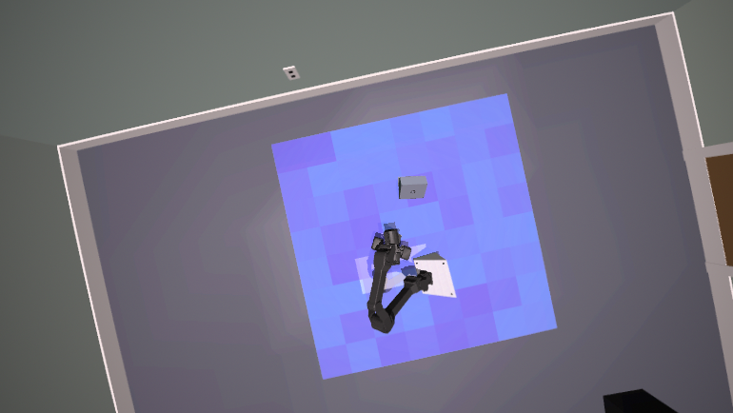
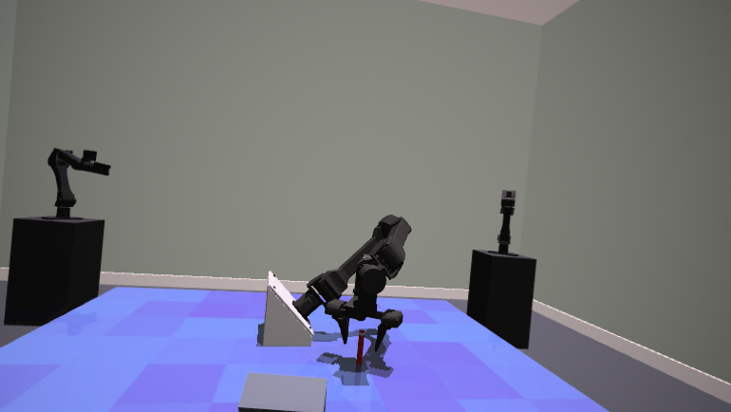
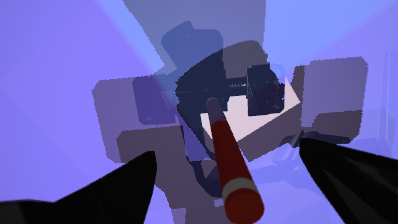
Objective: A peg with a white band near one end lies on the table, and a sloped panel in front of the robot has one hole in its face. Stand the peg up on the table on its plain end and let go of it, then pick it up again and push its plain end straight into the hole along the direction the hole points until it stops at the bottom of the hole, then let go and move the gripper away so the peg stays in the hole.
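Note:
The red peg (image 2: 360,351) (image 3: 233,157) stands upright on the table, its white band (image 3: 240,187) near the top end. My gripper (image 2: 361,346) (image 3: 227,152) is open and points down over the peg. Its fingertips are on either side of the peg's upper part, with gaps on both sides in the wrist view. In the top view the arm hides the peg. The grey sloped panel (image 1: 405,193) (image 2: 283,391) stands beyond the gripper from the arm's base. Its one hole (image 1: 412,191) shows in the top view; the exterior view does not show the hole.
The arm is mounted on a white sloped base (image 1: 442,279) (image 2: 285,325), beside the gripper in the exterior view. The blue and purple tiled surface (image 1: 477,153) (image 2: 174,383) lies under the arm, the peg and the panel. Two other black arms (image 2: 62,178) (image 2: 505,219) stand on black pedestals at the far sides.

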Action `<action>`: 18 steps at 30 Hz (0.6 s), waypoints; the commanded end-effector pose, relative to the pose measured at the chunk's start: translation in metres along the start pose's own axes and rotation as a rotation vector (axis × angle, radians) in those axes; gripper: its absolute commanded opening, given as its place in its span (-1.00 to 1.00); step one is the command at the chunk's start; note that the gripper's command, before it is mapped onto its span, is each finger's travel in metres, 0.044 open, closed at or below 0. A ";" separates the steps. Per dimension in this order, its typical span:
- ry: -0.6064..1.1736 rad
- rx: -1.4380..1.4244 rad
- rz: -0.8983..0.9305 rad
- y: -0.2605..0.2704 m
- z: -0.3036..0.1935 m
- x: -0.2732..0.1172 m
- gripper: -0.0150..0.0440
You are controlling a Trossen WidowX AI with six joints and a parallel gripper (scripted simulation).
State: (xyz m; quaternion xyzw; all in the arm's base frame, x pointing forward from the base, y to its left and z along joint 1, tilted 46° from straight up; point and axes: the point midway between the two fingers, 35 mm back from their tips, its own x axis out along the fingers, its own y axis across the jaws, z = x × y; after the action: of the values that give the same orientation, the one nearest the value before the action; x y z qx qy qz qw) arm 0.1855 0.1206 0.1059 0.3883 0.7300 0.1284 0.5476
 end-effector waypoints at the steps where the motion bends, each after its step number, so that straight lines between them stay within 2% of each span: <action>1: 0.001 -0.003 0.000 0.000 0.000 0.000 0.56; 11: 0.001 -0.003 0.000 0.000 0.000 0.000 -0.33; 18: 0.001 -0.003 -0.001 0.000 0.000 -0.001 -0.49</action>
State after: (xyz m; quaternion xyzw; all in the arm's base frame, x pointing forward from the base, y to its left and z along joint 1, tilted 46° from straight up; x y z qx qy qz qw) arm 0.1853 0.1206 0.1059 0.3884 0.7303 0.1284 0.5472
